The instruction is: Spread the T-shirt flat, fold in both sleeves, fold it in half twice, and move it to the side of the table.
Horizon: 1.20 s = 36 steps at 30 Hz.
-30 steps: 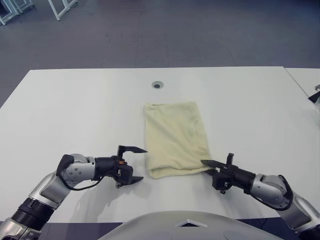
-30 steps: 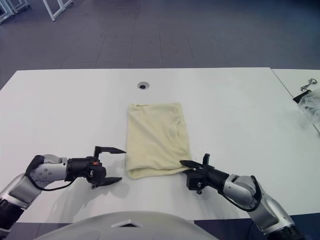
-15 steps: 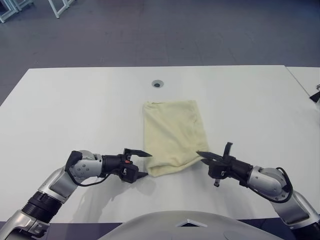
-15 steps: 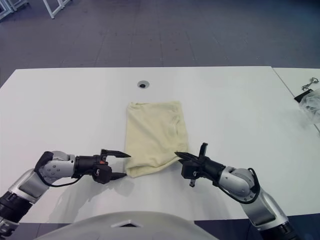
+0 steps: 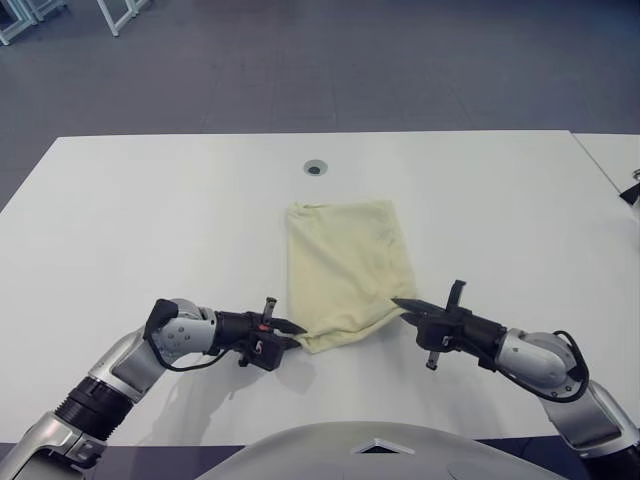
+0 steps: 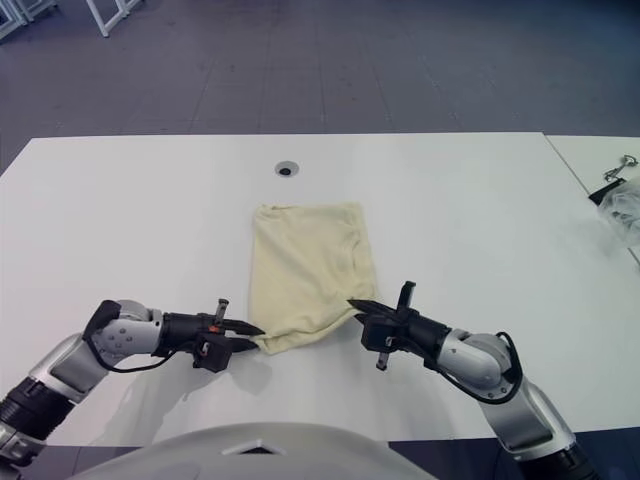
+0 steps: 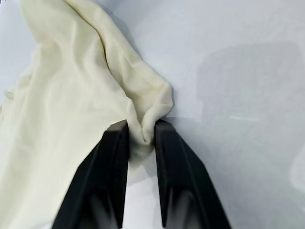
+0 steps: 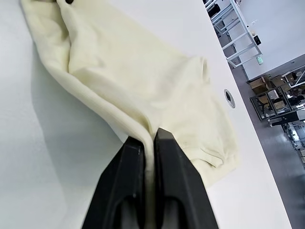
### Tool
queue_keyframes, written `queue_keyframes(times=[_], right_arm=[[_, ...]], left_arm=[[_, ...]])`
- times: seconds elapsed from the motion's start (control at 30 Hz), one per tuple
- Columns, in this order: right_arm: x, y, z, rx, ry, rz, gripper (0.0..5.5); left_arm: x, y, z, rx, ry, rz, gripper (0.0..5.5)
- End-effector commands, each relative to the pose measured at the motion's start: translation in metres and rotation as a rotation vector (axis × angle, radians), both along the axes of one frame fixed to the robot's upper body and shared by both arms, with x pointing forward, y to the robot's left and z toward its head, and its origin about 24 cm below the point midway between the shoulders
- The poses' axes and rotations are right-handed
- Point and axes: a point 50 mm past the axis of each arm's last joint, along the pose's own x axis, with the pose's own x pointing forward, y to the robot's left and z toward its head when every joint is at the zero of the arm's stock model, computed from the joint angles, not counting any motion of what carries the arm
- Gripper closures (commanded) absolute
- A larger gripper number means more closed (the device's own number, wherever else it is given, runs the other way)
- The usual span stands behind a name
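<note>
Left hand [image 5: 296, 339], right hand [image 5: 401, 305], each gripping T-shirt [image 5: 345, 262] at near corners, table [image 5: 150, 215] wide around

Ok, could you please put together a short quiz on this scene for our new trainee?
1. True or false: the left tool is shut on the near left corner of the T-shirt.
2. What sits in the table just beyond the T-shirt's far edge? A) a round hole B) a mug C) a second shirt
3. Fill in: the right tool pinches the T-shirt's near ____ corner.
Key: 1 true; 2 A; 3 right.
</note>
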Motion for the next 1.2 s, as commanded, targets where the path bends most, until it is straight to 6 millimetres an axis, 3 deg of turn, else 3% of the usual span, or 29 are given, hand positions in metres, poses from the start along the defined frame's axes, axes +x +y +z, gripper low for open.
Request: queue_keyframes(times=[0.03,0.17,0.4,0.63,0.8,0.93,1.2], right_arm=[[-0.008,-0.010,0.001,-0.067,0.053,0.019,5.42],[-0.015,-0.016,0.002,-0.112,0.139,0.030,5.42],[-0.019,-0.012,0.027,-0.082,0.266,0.074,5.42],[-0.036,-0.020,0.049,-0.090,0.593,0.123,5.42],[-0.024,-0.020,0.077,-0.003,0.591,0.111,5.42],[-0.024,-0.019,0.091,0.019,0.637,0.149,5.42],[-0.049,-0.017,0.098,0.038,0.852,0.237,5.42]], left_arm=[[0.011,0.007,0.015,-0.004,0.016,0.071,5.39],[0.009,0.006,0.031,-0.052,0.057,0.064,5.42],[-0.009,0.007,0.054,-0.034,0.189,0.004,5.42],[-0.028,0.017,0.076,0.004,0.405,0.000,5.42],[-0.010,0.019,0.097,-0.074,0.459,0.086,5.43],[-0.011,0.021,0.111,-0.084,0.547,0.073,5.43],[-0.044,0.023,0.130,-0.064,0.843,-0.022,5.43]])
